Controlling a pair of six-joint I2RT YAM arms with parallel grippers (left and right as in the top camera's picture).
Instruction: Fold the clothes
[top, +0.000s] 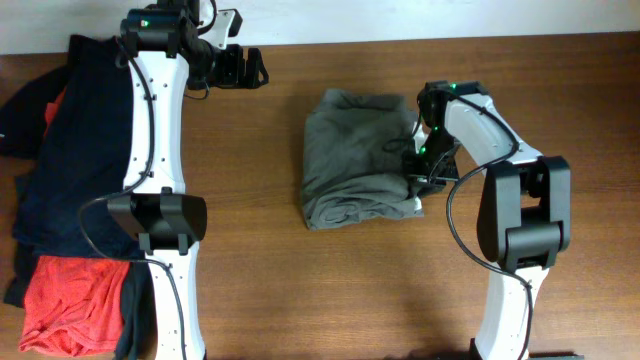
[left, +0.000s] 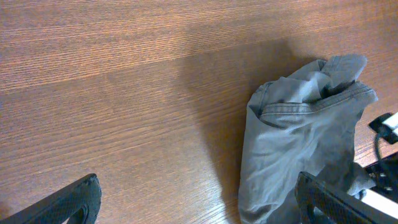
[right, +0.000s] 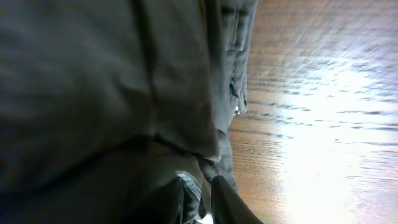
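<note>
- The shorts (top: 355, 160) lie at the middle of the table (top: 300, 290) as a compact folded bundle, well apart from the navy garment (top: 60, 150) and the orange-red garment (top: 65, 300) at the left edge.
- Long axis: it runs from the far side of the table to the near side, tilted slightly. The far end is narrower and rounded; the near end is wider and shows stacked layers.
- A stitched band (left: 305, 107) shows in the left wrist view (which end of the bundle it belongs to cannot be told).
- The right gripper (top: 422, 170) sits at the right edge of the bundle, touching the cloth. In its own view, cloth fills the left part of the frame and drapes over the fingers (right: 229, 202), so whether it pinches the fabric cannot be told.
- The left gripper (top: 250, 68) hovers near the far edge, released and empty, its fingers wide apart.
- Step in hand, as judged: finishing the fold at the right edge.
- Procedure: keep the layers aligned, press the edge flat, and lift straight up without dragging the top layer.
</note>
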